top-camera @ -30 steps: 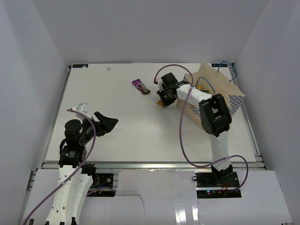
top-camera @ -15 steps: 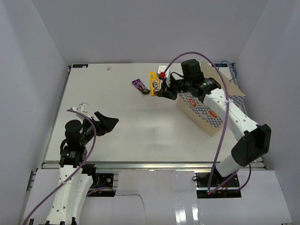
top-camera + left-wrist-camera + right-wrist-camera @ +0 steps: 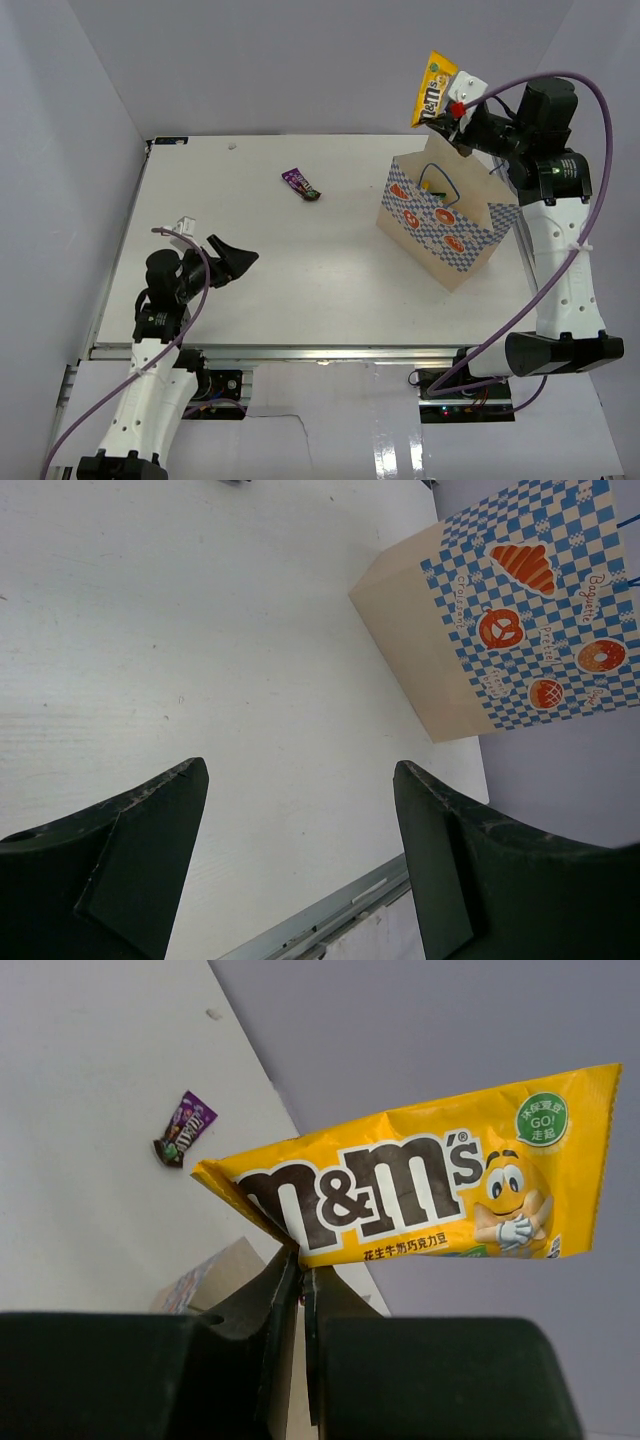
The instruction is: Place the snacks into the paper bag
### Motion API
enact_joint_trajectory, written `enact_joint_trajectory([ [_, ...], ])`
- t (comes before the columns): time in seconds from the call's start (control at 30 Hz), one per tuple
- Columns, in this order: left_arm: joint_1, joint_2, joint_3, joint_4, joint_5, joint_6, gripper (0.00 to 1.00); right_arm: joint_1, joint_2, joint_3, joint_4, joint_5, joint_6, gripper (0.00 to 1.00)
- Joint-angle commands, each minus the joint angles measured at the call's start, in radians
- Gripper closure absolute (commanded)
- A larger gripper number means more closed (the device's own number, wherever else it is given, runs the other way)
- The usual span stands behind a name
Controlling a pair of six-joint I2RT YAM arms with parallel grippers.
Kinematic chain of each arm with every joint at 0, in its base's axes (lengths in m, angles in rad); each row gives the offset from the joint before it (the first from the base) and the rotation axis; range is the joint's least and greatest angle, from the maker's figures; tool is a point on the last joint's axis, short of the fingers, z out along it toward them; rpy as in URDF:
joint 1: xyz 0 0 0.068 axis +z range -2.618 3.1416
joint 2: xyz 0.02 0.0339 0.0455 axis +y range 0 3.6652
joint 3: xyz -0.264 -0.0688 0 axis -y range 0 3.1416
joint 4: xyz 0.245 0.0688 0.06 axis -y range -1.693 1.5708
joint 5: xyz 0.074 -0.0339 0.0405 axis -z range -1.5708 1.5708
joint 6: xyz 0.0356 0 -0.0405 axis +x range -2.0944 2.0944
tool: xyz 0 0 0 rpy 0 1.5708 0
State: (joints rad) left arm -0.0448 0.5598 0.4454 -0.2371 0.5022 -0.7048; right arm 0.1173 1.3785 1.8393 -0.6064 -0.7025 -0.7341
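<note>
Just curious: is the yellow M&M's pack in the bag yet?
Out. The right gripper holds the yellow M&M's pack aloft, clear of the paper bag.

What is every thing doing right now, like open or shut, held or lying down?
paper bag, standing upright, top open.
yellow M&M's pack, pinched at one end, up in the air, not inside the paper bag.
purple packet, lying flat on the table, nothing touching it.
right gripper, shut on the yellow M&M's pack.
left gripper, open and empty.
</note>
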Motion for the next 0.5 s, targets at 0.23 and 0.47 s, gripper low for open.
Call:
enact_joint_trajectory([
  [0.23,0.002,0.074,-0.016,0.119,0.058,-0.009,0.13,-0.138,-0.003,0.036,-0.237,0.126,-0.306,0.92],
  [0.47,0.003,0.120,-0.020,0.147,0.065,-0.035,0.11,-0.153,0.016,0.032,-0.395,0.167,-0.476,0.92],
])
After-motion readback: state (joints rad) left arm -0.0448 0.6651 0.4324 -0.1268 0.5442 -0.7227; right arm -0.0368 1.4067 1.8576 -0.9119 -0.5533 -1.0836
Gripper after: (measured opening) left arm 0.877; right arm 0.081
